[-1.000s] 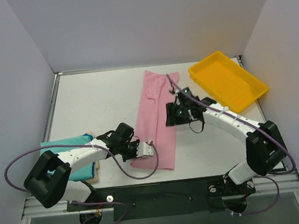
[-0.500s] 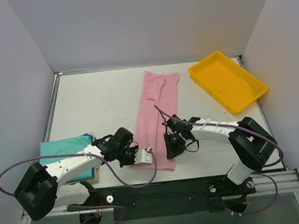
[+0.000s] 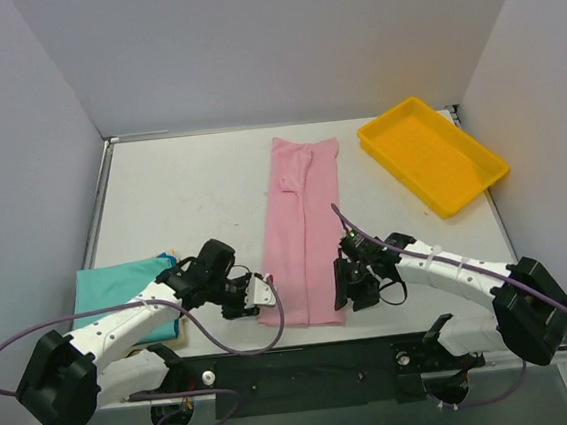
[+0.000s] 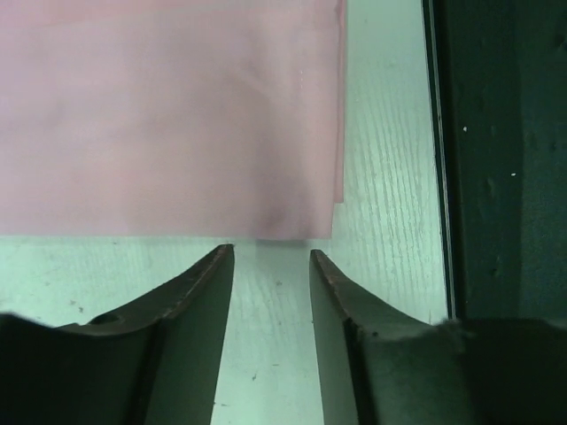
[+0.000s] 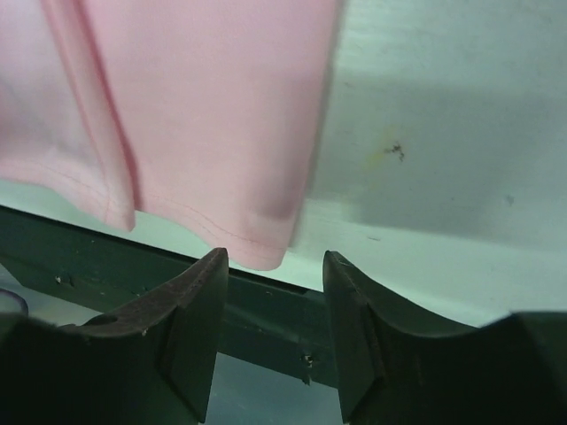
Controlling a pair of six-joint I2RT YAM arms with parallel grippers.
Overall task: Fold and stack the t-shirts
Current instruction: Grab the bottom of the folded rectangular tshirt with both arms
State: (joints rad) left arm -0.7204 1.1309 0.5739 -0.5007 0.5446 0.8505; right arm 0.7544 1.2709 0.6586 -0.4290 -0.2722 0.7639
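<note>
A folded teal cloth t-shirt (image 3: pixel 115 286) lies at the near left of the white table (image 3: pixel 181 192). A light pink cloth t-shirt (image 3: pixel 302 221), folded into a long narrow strip, runs near to far down the middle, and a rigid yellow plastic tray (image 3: pixel 434 153) sits far right, well apart. Both arms reach low to the strip's near corners: the left gripper (image 4: pixel 270 266) and the right gripper (image 5: pixel 275 266) each have their jaws apart, gripping nothing, just short of the hem.

Robotics lab test cell. Plain pale walls (image 3: pixel 277 42) box in a white desk (image 3: pixel 191 191) on three sides. Two white-and-black robot arms, the left arm (image 3: pixel 123 323) and the right arm (image 3: pixel 460 271), are bolted to a dark mounting plate (image 3: pixel 309 371) at its near edge, trailing purple cables (image 3: pixel 245 353).
</note>
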